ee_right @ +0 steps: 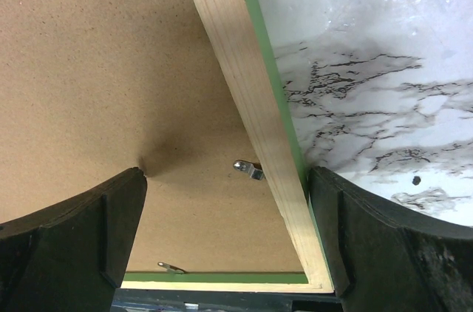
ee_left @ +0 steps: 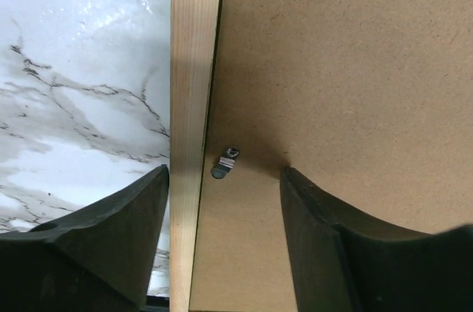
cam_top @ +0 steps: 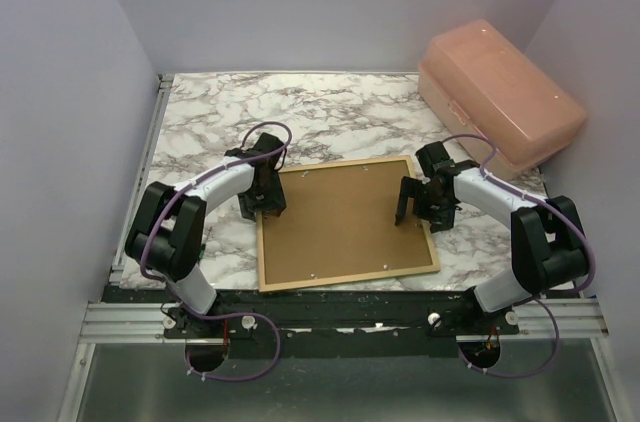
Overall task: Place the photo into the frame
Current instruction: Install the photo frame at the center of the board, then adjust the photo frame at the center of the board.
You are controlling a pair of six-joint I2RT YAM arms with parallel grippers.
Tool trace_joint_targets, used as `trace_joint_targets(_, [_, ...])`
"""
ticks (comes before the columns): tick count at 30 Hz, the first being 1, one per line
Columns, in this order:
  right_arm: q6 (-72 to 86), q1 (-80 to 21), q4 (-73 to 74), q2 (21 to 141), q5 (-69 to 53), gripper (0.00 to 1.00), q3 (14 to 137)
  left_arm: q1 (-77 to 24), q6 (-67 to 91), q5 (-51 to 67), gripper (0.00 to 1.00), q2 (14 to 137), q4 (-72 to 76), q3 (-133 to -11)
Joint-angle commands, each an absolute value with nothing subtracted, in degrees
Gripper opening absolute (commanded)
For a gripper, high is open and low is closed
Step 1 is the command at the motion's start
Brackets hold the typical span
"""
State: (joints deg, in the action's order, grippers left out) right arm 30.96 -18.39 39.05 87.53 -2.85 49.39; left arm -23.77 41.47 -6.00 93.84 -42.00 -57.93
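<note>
Left end effector (ee_left: pixel 225 170) is hanging open astride the left rail of the frame (ee_left: pixel 194 68); right end effector (ee_right: pixel 227 171) is gaping over the right rail. Frame is lying face down on the bench (cam_top: pixel 330 107), board (cam_top: pixel 340 217) filling it.

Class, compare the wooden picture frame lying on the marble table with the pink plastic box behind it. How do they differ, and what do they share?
The frame is thin and flat; the pink box is tall and bulky. The frame shows pale wood rails around a brown backing board; the pink box is salmon all over. The frame lies mid-table; the pink box sits in the far right corner. Both are rectangular.
</note>
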Motion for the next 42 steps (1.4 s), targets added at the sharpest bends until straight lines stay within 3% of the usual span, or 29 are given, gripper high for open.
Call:
trace_joint_targets(1, [30.7, -18.8, 38.1, 88.0, -4.8, 1.00, 50.1, -22.7, 39.3, -10.7, 0.56, 96.7, -43.7, -61.4])
trace_joint_targets(8, [30.8, -18.8, 38.3, 87.6, -4.9, 1.00, 50.2, -22.8, 37.9, -10.1, 0.14, 97.5, -44.6, -62.2])
trace_joint_targets(12, [30.9, -18.8, 38.8, 87.0, -4.5, 1.00, 50.7, -22.8, 37.3, -9.5, 0.00, 97.6, -44.5, -62.3])
trace_joint_targets(22, [31.3, -18.7, 40.4, 85.4, -3.1, 1.00, 52.1, -22.8, 37.3, -6.0, 0.00, 95.1, -42.8, -60.4])
trace_joint_targets(23, [31.3, -18.7, 40.5, 85.3, -3.1, 1.00, 52.1, -22.8, 37.6, -6.4, 0.06, 93.8, -43.2, -60.2])
trace_joint_targets(26, [31.7, -18.6, 40.9, 84.9, -2.6, 1.00, 51.9, -22.8, 38.7, -7.6, 0.54, 89.3, -44.9, -58.8])
trace_joint_targets(28, [32.5, -18.6, 41.1, 84.5, -2.0, 1.00, 51.1, -22.8, 39.5, -8.1, 0.74, 86.2, -46.1, -57.6])
trace_joint_targets(29, [32.8, -18.4, 41.2, 84.1, -2.1, 1.00, 50.5, -22.8, 39.9, -7.8, 0.79, 84.9, -46.5, -56.7])
trace_joint_targets(32, [34.4, -18.1, 41.1, 82.3, -3.1, 1.00, 48.6, -22.8, 40.9, -5.6, 0.85, 80.5, -46.3, -53.2])
trace_joint_targets(42, [38.1, -18.0, 43.3, 74.8, -5.2, 0.99, 43.6, -24.1, 46.3, 9.4, 0.86, 65.1, -38.1, -35.9])
